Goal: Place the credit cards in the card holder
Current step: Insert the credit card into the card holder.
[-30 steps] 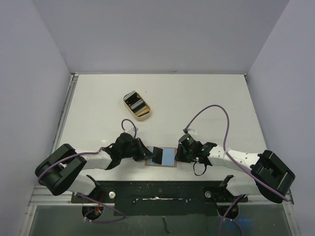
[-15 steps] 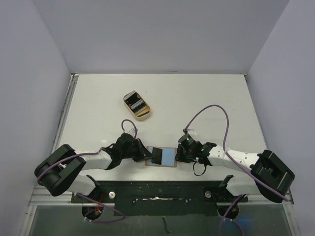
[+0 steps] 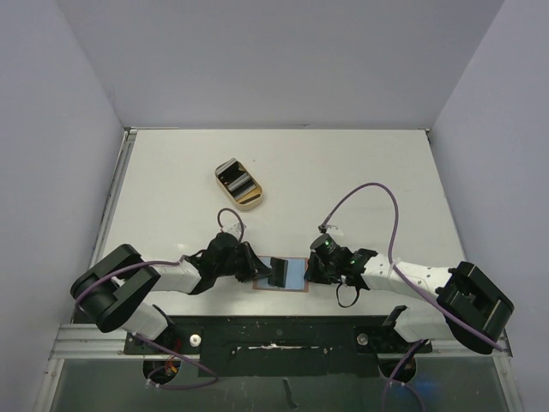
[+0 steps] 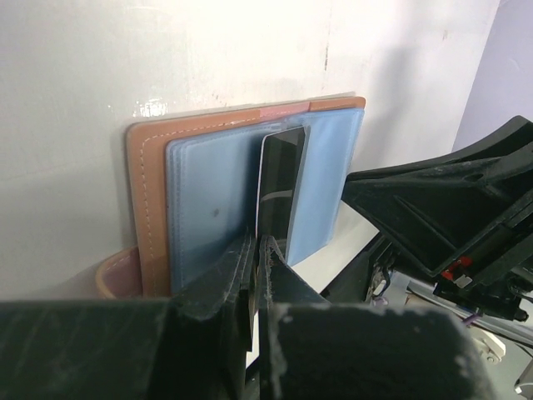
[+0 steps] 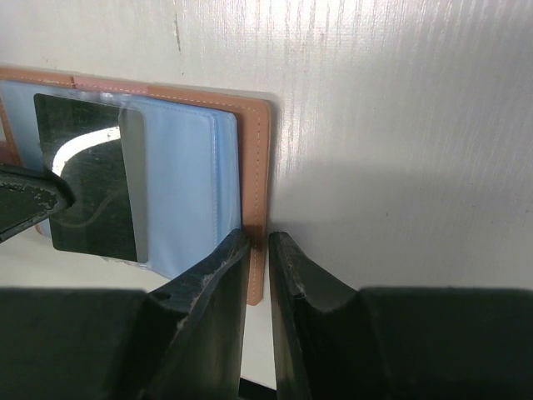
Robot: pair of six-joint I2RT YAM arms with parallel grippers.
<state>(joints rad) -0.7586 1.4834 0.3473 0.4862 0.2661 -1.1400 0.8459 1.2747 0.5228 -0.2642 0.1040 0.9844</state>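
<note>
Table: a white, flat, rectangular top (image 3: pixel 360 163), closed in by pale grey-lilac walls on its left, far and right sides; a metal strip runs along its left edge.
Surface: slightly glossy, with faint scuffs and streaks visible in the wrist views.
Card holder (image 3: pixel 296 273): lies open and flat on the table close to the near edge, about midway from left to right; brown cover down, blue-grey inside up, with a brown border around the blue.
Tray (image 3: pixel 250 203): tan and oval, left of the middle and farther back, turned diagonally, well apart from the card holder.
</note>
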